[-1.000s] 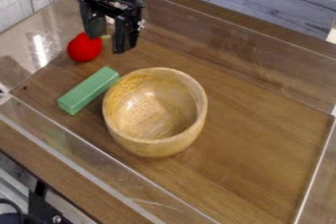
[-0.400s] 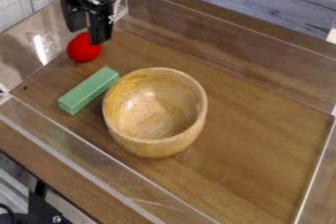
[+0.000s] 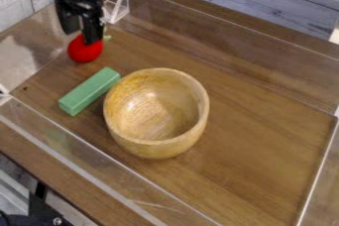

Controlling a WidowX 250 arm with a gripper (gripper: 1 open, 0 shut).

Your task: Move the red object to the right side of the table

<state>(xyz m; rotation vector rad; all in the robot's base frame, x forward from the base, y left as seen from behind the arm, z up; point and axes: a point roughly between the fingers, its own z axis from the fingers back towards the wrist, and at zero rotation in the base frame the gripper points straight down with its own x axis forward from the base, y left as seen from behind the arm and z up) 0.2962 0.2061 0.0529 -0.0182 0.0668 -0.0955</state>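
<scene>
The red object (image 3: 85, 52), a small round toy fruit, lies on the wood-grain table (image 3: 265, 121) near its far left corner. My gripper (image 3: 82, 29) hangs straight down right above it, its black fingers (image 3: 97, 28) open and reaching down to the fruit's top. The fingers hide the upper part of the fruit. Nothing is held.
A green rectangular block (image 3: 87, 90) lies just in front of the fruit. A large wooden bowl (image 3: 157, 111) stands in the middle. Low clear acrylic walls (image 3: 199, 12) edge the table; the left wall is close beside the gripper.
The gripper has moved left and down, from beside the fruit at its right to directly over it. It stayed open. The fruit, block and bowl have not moved.
</scene>
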